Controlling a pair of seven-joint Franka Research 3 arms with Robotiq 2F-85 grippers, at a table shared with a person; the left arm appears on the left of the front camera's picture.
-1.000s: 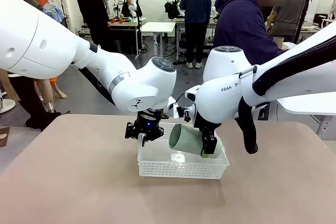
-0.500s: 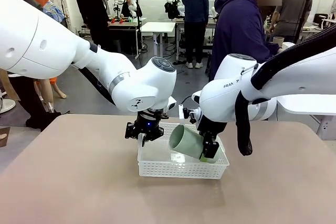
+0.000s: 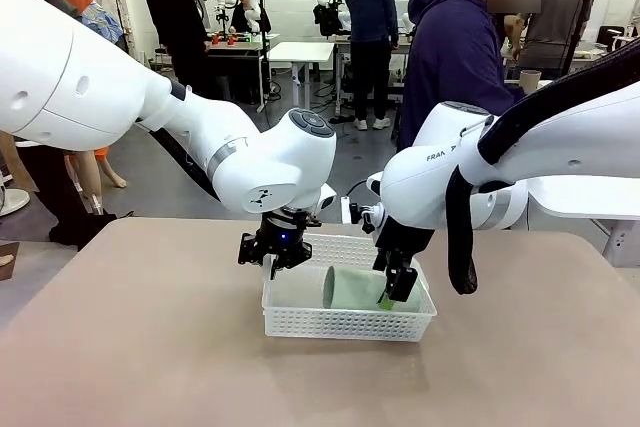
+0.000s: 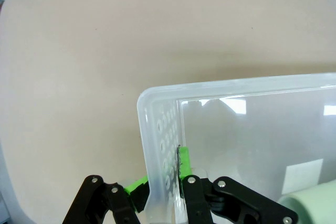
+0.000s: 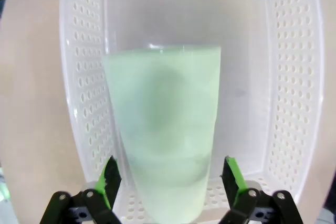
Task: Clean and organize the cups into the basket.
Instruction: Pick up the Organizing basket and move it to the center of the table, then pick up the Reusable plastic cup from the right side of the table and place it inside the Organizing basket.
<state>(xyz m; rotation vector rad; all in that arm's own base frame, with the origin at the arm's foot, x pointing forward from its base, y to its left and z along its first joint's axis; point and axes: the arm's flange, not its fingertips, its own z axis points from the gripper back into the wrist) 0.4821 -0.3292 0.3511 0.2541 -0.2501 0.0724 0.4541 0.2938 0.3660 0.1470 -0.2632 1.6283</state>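
One mint cup point(image 5: 163, 129) lies sideways inside the basket point(image 3: 345, 325). I see my right gripper point(image 5: 171, 174) wide open around its base; my left gripper point(image 4: 160, 181) pinches the basket's end wall.

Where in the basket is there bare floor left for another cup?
Inside the basket, bare floor lies between the cup's mouth and the end wall clamped by the left gripper, plus a strip between cup and one long wall. Crowded at the other end, where the open right gripper straddles the cup's base. Tabletop in front is bare too.
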